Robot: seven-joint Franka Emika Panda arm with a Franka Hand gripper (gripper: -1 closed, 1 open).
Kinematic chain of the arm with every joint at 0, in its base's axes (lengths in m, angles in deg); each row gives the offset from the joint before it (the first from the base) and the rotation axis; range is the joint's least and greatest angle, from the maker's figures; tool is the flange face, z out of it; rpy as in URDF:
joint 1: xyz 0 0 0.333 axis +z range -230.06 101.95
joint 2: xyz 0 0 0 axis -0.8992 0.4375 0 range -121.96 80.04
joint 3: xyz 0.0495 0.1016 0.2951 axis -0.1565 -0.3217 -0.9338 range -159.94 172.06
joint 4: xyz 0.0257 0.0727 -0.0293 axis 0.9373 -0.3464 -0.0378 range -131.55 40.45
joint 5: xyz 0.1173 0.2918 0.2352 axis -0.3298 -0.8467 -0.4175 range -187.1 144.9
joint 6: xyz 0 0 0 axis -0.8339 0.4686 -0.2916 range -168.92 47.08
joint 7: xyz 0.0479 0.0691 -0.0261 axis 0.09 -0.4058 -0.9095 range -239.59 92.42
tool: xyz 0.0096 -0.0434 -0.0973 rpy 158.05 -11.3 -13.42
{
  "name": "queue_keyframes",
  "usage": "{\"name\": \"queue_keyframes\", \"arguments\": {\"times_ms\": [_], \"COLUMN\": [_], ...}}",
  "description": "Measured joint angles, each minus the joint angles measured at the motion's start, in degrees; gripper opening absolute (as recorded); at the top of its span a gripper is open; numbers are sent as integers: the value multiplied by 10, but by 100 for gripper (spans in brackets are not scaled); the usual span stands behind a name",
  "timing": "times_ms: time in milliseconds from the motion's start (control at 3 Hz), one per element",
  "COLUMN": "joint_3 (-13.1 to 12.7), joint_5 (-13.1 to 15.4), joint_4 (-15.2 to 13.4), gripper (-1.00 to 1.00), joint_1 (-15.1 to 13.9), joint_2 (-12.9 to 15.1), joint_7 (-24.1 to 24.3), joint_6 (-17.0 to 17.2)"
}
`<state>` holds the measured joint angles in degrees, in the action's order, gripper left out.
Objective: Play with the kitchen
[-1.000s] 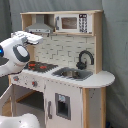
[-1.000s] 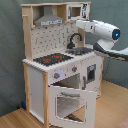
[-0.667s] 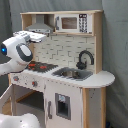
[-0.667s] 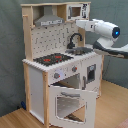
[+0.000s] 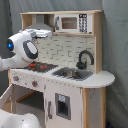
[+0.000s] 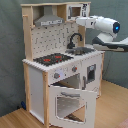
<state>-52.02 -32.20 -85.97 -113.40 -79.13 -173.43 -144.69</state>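
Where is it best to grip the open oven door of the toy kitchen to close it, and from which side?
Probably the free top edge of the oven door, which hangs tilted outward, hinged low. Come from the front and above, then push it up toward the kitchen. The framed window offers no better hold.

My white arm [image 5: 22, 47] hangs in front of the kitchen [image 5: 65, 75] at its hob end, and my claw [image 5: 44, 33] points level toward it. The black hob [image 5: 42, 66] with red rings lies below it. The black faucet [image 5: 85, 58] arches over the sink [image 5: 72, 74], beneath the microwave panel [image 5: 70, 22].
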Motion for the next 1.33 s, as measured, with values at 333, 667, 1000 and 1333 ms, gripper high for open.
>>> {"name": "queue_keyframes", "arguments": {"times_ms": [333,667,1000,1333], "joint_3": [1,0,-4,-23], "joint_5": [0,0,0,0], "joint_4": [10,17,37,72], "gripper": [100,100,100,100], "joint_1": [0,0,-3,-16], "joint_2": [41,86,131,171], "joint_7": [-47,-92,-129,-152], "joint_6": [0,1,7,25]}}
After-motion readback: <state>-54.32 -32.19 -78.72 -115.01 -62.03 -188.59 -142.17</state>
